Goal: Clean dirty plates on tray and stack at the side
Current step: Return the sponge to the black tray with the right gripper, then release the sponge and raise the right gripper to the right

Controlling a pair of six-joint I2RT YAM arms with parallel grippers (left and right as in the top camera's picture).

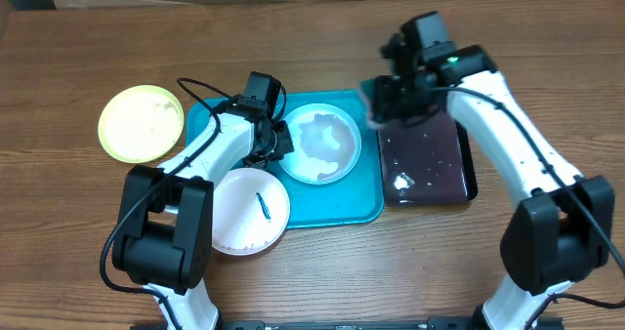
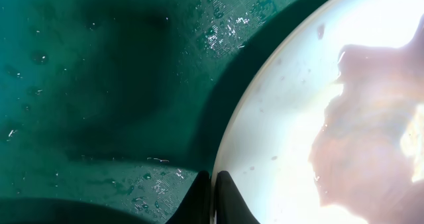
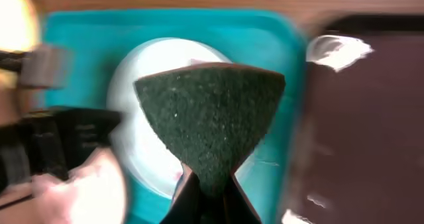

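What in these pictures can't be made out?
Right wrist view: motion blur smears everything; the sponge, held by the right gripper, covers the middle of the light blue plate.
Left wrist view: glare whites out that plate, so leftover dirt is unreadable; the left gripper is cut off by the bottom edge.
Overhead: the right gripper's fingertips hide under its own wrist.

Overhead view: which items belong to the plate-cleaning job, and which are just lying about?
In the job: turquoise tray, black tray, light blue plate, white plate, yellow-green plate, sponge in right claw, left claw on the light blue rim.
Lying about: nothing.
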